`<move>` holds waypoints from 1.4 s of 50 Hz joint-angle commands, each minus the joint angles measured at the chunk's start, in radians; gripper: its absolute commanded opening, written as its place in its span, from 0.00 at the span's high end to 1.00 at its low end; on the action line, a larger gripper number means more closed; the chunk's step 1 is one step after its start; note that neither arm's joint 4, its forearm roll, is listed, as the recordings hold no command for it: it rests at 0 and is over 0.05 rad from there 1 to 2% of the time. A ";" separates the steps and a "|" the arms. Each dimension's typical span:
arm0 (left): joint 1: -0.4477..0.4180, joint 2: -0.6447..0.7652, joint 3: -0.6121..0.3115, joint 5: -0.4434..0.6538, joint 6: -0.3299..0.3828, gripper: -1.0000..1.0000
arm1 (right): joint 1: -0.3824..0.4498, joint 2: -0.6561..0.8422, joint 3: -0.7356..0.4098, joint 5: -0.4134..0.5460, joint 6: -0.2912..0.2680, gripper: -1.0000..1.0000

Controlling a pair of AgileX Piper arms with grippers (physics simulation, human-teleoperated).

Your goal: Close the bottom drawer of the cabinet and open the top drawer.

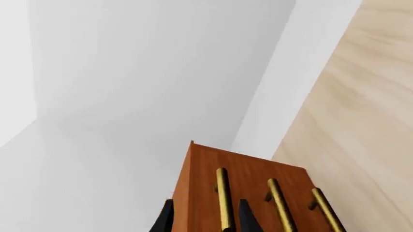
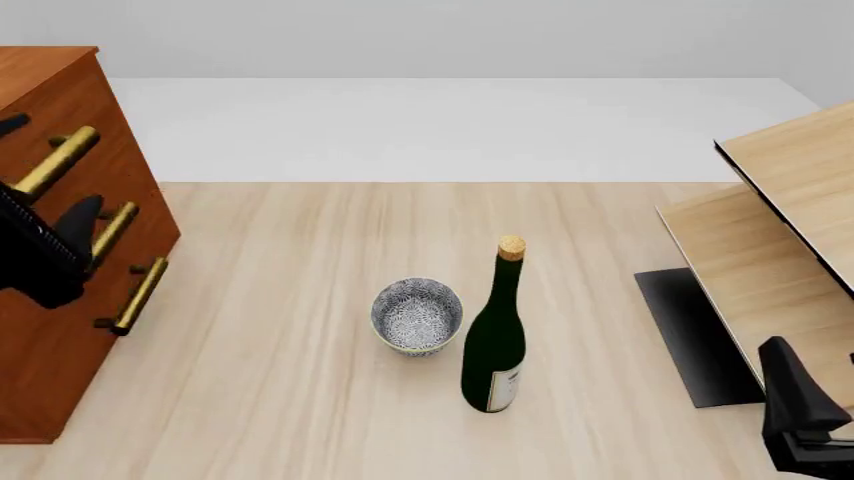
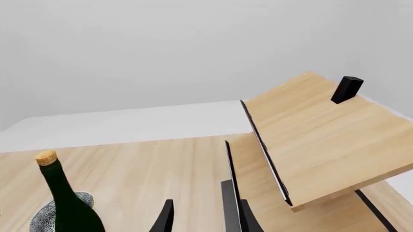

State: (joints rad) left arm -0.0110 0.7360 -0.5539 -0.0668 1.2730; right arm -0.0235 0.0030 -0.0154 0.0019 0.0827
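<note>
The cabinet [image 2: 60,250] is standing tall at the far left of the table [image 2: 294,330], its long axis upright and its drawer fronts facing right, toward the middle of the table. Three brass bar handles are running up its front; the top drawer [image 2: 54,130] is carrying the highest one and the bottom drawer [image 2: 80,330] the lowest. All three fronts are looking flush to me, though I cannot be sure from this angle.

My left gripper [image 1: 205,217] is hovering at the cabinet's front with its two dark fingers spread apart, one bar handle [image 1: 223,198] lying between them, not pinched. My right gripper [image 3: 205,217] is sitting low at the right, fingers parted around nothing.

The table is pale light wood. A patterned bowl [image 2: 416,316] and a dark green corked bottle [image 2: 495,330] are standing just beside each other near its middle. Pale wooden boards [image 2: 787,200] are leaning at the right, and the room behind is plain white.
</note>
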 commanded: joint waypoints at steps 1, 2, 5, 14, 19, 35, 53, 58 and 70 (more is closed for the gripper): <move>0.083 0.024 -0.023 -0.030 0.026 0.00 | 0.001 -0.001 0.001 0.000 0.000 0.00; 0.086 0.024 -0.018 -0.035 0.035 0.00 | 0.001 -0.001 0.001 0.000 0.001 0.00; 0.109 0.027 -0.021 -0.051 0.049 0.00 | 0.001 -0.001 0.001 0.000 0.000 0.00; 0.136 0.021 -0.024 -0.037 0.047 0.00 | 0.001 -0.001 0.002 0.000 0.000 0.00; 0.143 0.030 0.001 -0.052 0.056 0.00 | -0.001 0.000 0.002 -0.001 0.000 0.00; 0.131 0.107 0.075 -0.149 0.103 0.00 | -0.005 0.000 0.000 0.000 0.001 0.00; 0.154 0.196 0.111 -0.246 0.135 0.00 | -0.009 0.000 0.001 0.000 0.005 0.00; 0.163 0.218 0.114 -0.263 0.135 0.00 | -0.011 0.001 0.001 -0.001 0.006 0.00; 0.198 0.292 0.125 -0.329 0.152 0.00 | -0.014 0.004 0.002 -0.005 0.007 0.00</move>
State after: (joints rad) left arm 0.1635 0.9770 -0.4384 -0.3486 1.4121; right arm -0.0348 0.0051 -0.0140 -0.0003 0.0885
